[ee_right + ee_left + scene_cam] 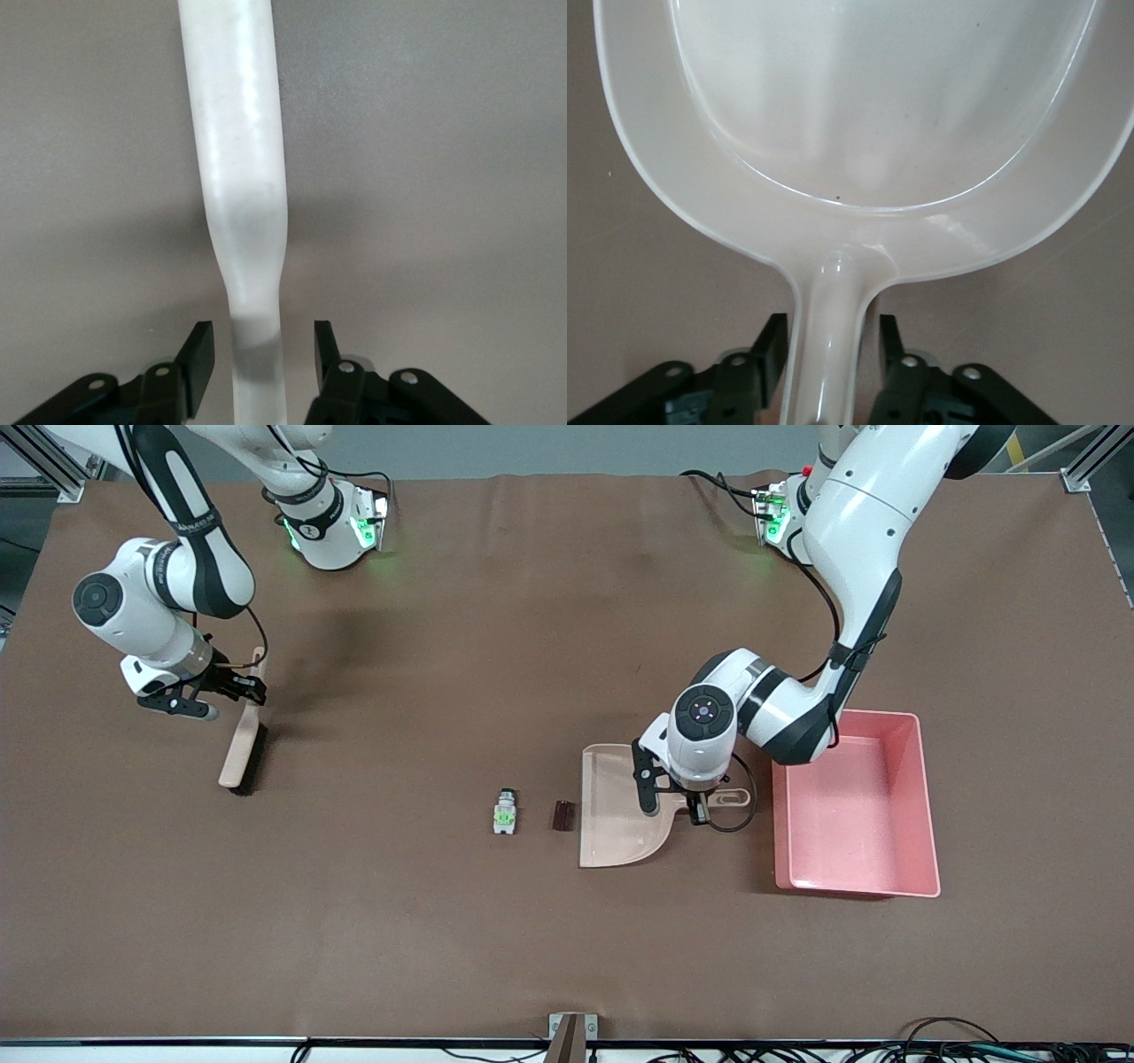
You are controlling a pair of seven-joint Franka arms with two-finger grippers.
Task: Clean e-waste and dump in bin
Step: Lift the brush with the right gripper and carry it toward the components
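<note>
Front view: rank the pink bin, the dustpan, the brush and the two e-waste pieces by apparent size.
1. pink bin
2. dustpan
3. brush
4. white-grey component
5. dark block

All lie on the table, so nearness to the camera hardly skews this.

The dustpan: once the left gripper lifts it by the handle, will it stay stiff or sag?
The dustpan looks like thin moulded plastic, so probably light and fairly stiff. The left gripper straddles a narrow, glossy handle, so it may slip or twist. Its wide tray may droop slightly.

Left claw [673,804] low, fingers parted, right claw [232,691] low, fingers parted
</note>
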